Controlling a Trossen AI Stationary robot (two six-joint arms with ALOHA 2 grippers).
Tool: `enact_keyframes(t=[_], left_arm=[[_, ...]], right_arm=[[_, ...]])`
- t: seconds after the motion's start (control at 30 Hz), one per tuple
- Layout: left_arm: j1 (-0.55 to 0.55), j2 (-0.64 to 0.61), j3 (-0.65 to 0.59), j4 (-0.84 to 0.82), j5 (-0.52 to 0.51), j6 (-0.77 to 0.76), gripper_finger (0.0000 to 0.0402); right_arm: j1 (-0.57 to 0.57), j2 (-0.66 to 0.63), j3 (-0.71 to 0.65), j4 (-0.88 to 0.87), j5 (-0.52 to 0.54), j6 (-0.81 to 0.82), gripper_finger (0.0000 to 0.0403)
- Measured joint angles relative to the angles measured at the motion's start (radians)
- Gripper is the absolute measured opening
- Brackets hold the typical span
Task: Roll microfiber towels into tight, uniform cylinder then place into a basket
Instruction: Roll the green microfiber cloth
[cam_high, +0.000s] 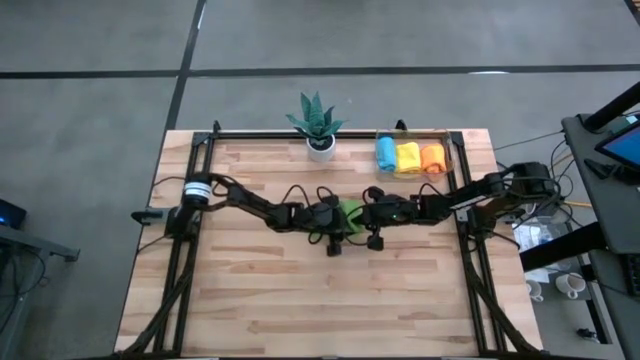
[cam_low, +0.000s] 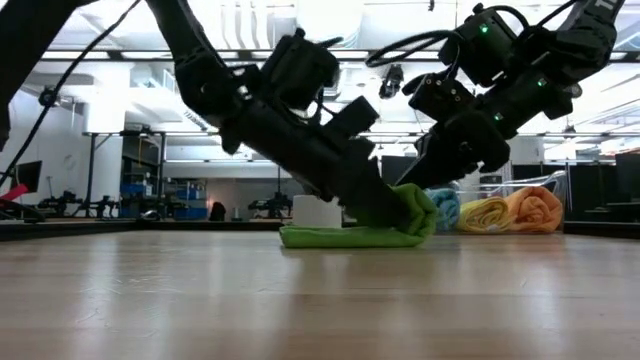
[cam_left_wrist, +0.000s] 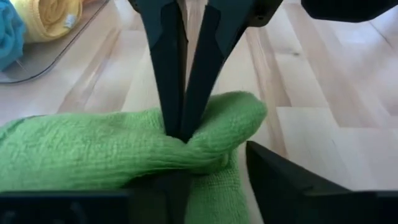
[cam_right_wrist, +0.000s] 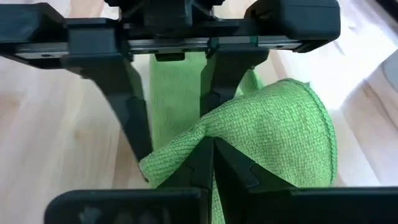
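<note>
Green microfiber cloth, the green towel (cam_high: 350, 213), is seen partly rolled at the middle of the wooden table (cam_high: 300, 300), between the two arms. The right gripper (cam_left_wrist: 181, 134) is clenched on a fold of this towel, its fingers pressed together, while the left gripper (cam_right_wrist: 177, 140) is seen with its fingers apart on both sides of the cloth, so a firm hold is not shown. Three rolled towels, blue (cam_high: 386, 154), yellow (cam_high: 408, 156) and orange (cam_high: 431, 158), are laid side by side in the clear basket (cam_high: 448, 150) at the far right edge, near the potted plant (cam_high: 318, 125).
</note>
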Motion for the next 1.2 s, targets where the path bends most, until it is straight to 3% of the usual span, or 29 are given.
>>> enact_keyframes(t=[0.17,0.3,0.5,1.03,1.2], left_arm=[[0.0,-0.069,0.0,-0.136,-0.001,0.0,0.0186],[0.0,-0.124,-0.002,-0.22,-0.002,-0.001,0.0205],[-0.011,-0.147,-0.015,-0.227,-0.003,-0.003,0.0209],[-0.03,-0.071,-0.015,-0.144,0.023,-0.057,0.0209],[-0.039,-0.083,-0.013,-0.165,0.115,-0.06,0.0209]], right_arm=[[0.0,-0.001,0.014,0.001,-0.002,-0.003,0.0008],[0.001,-0.001,0.019,0.0,-0.006,-0.003,0.0008],[0.001,0.0,0.021,0.0,-0.006,0.0,0.0008],[0.001,0.0,0.022,0.026,-0.004,-0.01,0.0008],[0.001,0.0,0.022,0.027,-0.004,-0.011,0.0008]])
